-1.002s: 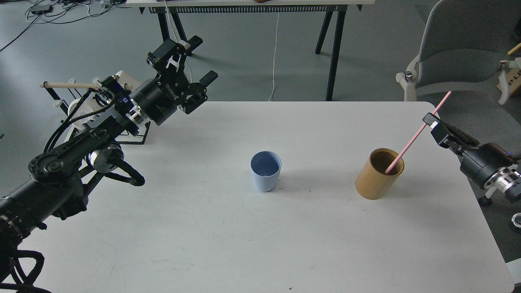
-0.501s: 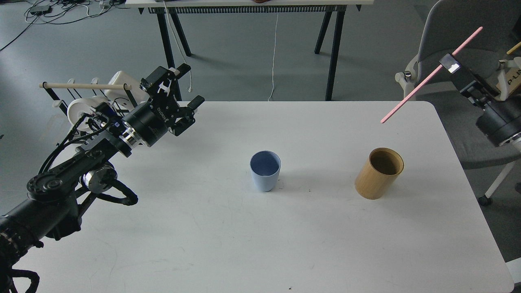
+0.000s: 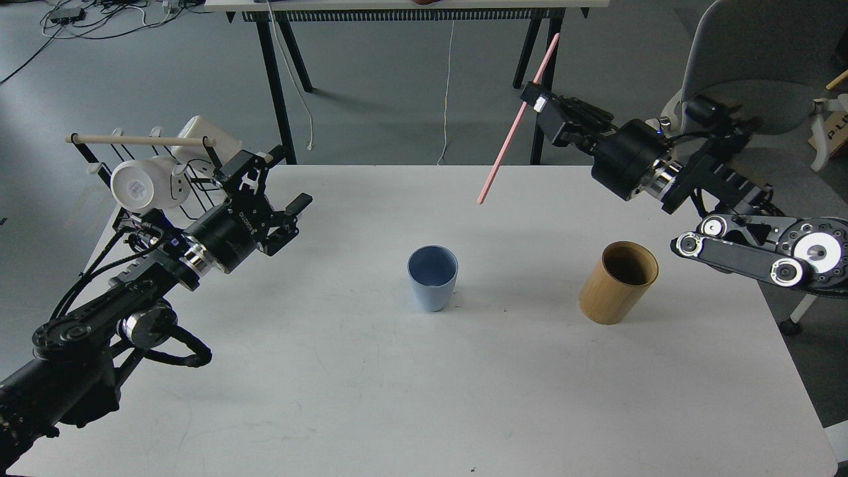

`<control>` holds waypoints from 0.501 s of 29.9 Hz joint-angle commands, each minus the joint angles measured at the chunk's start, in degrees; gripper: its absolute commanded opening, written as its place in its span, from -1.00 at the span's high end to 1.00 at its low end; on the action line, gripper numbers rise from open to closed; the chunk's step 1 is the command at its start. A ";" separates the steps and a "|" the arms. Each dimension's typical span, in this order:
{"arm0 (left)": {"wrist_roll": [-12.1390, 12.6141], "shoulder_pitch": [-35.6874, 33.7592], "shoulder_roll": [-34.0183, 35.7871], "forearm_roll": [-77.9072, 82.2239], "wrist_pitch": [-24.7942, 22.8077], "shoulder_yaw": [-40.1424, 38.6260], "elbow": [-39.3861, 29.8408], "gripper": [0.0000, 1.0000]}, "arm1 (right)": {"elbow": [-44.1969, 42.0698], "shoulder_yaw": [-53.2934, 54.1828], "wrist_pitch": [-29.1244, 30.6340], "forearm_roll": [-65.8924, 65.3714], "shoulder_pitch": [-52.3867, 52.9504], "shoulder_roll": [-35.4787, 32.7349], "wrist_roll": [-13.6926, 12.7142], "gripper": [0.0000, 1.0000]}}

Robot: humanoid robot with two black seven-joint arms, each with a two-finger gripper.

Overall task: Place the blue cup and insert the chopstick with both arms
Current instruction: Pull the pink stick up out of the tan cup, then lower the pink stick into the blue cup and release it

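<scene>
The blue cup point(image 3: 432, 287) stands upright on the white table point(image 3: 371, 397), just below the frame's centre, its mouth open and its inside a darker blue. Nothing touches it.

The chopstick point(image 3: 510, 132) is off the table, in the upper centre-right of the frame. It is tilted, upper end toward the top edge of the frame, lower end hanging above the far part of the table, up and to the right of the blue cup and well apart from it. The right pincer point(image 3: 536, 99) is clenched on the chopstick at a point above the stick's middle; the right arm enters from the right edge of the frame.

The tan wooden cup point(image 3: 617, 283) stands upright on the table, right of centre, well apart from the blue cup, and appears to hold nothing.

The left pincer point(image 3: 268, 192) is in the left-centre of the frame, over the far left part of the table, its fingers spread and grasping nothing.

Behind it, at upper left, a black wire rack point(image 3: 199, 165) carries a pale wooden dowel point(image 3: 139, 140) and white mugs point(image 3: 142, 185).
</scene>
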 commanded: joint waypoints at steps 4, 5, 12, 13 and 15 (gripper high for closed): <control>0.00 0.08 -0.02 -0.03 0.00 0.01 0.00 -0.92 | -4.39 -3.42 0.00 -1.85 0.50 6.20 0.00 0.94; 0.00 0.08 -0.02 -0.03 0.00 -0.08 0.08 -0.92 | -5.53 -3.86 0.00 -1.76 0.33 6.99 0.00 0.94; 0.00 0.08 -0.38 0.05 0.00 -0.08 0.00 -0.92 | -8.97 -6.85 0.00 -1.85 -0.38 10.25 0.00 0.94; 0.00 0.08 -0.38 -0.03 0.00 -0.08 0.00 -0.92 | -9.23 -7.02 0.00 -1.85 -0.38 10.25 0.00 0.94; 0.00 0.08 -0.46 -0.03 0.00 -0.16 0.00 -0.92 | -9.50 -7.55 0.00 -1.76 -0.64 10.51 0.00 0.94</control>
